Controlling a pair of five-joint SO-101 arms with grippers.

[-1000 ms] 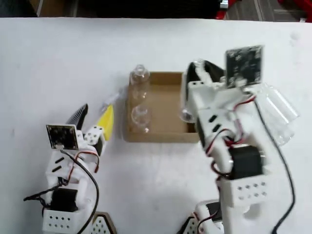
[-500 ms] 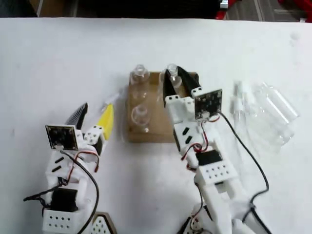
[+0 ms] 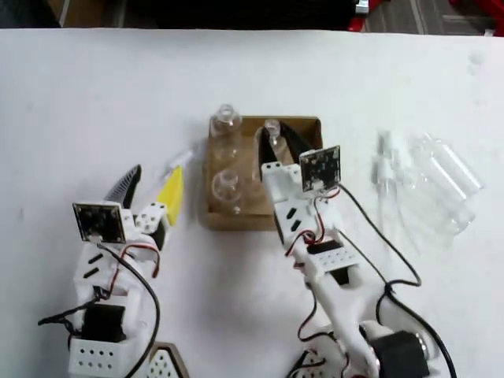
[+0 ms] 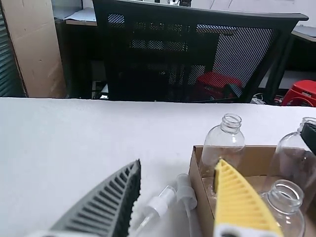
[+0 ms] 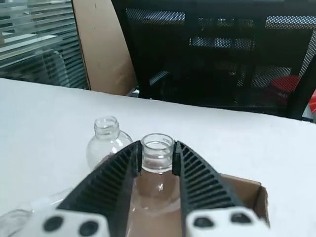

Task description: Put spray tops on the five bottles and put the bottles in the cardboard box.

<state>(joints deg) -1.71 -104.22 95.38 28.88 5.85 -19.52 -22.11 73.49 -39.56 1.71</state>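
With your right gripper clamped on the neck of a clear, capless plastic bottle inside the brown cardboard box, a crooked release could tip it into the two bottles beside it.

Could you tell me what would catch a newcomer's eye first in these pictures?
The right gripper clamps an uncapped bottle by its neck over the box, where two bottles stand uncapped. The left gripper sits open beside a spray top on the table, left of the box.
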